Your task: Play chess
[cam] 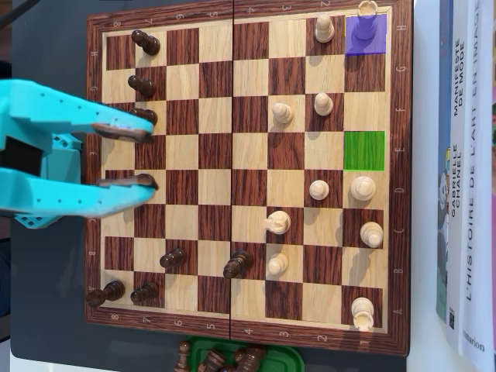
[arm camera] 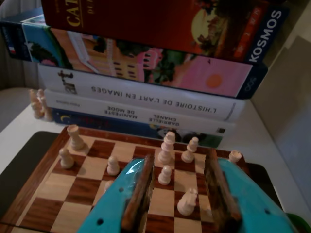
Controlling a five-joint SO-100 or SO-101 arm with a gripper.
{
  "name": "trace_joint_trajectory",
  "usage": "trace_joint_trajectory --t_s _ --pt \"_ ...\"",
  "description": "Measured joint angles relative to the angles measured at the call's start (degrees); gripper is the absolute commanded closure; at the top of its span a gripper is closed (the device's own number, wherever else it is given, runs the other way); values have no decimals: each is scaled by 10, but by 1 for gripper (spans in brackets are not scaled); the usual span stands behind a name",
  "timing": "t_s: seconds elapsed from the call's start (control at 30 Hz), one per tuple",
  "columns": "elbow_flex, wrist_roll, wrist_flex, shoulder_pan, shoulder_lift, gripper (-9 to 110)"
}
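while the end effector hangs agape, empty | chessboard beneath | white pieces well apart, opposite side

Overhead view: chessboard central on the worktop. Arm's fingers over the board's left edge, tips apart. One set of pieces along the left files, the other set spread across the right half. Stacked books right of the board. Tray holding captured pieces below the bottom edge.
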Motion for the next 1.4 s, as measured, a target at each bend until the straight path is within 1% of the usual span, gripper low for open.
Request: trace_joint_trajectory --t_s 0.2,0.57,0.97,1.03,1.17,1.4 --pt "-19 0 45 0 0 86" --pt "-36 0 87 0 -12 86" --pt "-179 -1 182 -1 -198 86" --pt "-201 -13 198 -1 -220 86" --pt "-235 -40 208 -1 -258 86" --pt "-277 -43 210 -25 -308 86"
